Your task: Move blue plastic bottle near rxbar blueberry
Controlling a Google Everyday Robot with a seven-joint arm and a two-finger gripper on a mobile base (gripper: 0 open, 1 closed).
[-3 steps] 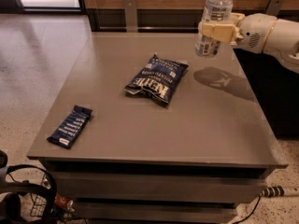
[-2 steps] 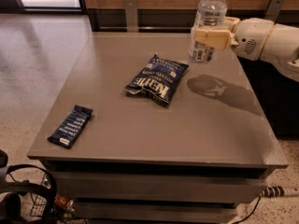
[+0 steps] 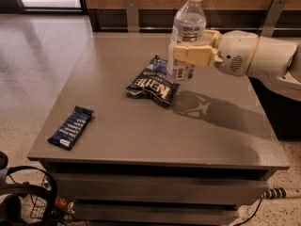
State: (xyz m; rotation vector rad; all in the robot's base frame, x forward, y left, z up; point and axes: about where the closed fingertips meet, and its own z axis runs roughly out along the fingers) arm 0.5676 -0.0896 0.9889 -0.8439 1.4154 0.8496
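Leftward is where the bottle (image 3: 187, 29) has gone since a moment ago, carried by the gripper (image 3: 189, 52). Before, it was nearer to the back right part of the table (image 3: 141, 140); now it hangs at the right edge of the bag (image 3: 151, 82). The bag and the bar (image 3: 70, 127) lie where they lay before.

The gripper is clenched around the middle of the bottle, at the label. One cream finger (image 3: 194, 54) crosses the front of the bottle, and the other I cannot see behind it. The bottle stands upright in this grasp, white cap on top, and its bottom is lifted off the table. Its shadow (image 3: 207, 109) falls on the table, to the right of the bag. The arm (image 3: 263, 55) reaches in from the right side, almost level.

The bag lies flat near the middle of the table. The bar lies flat near the front left corner, turned diagonally, well apart from the bottle, with the bag roughly between them.
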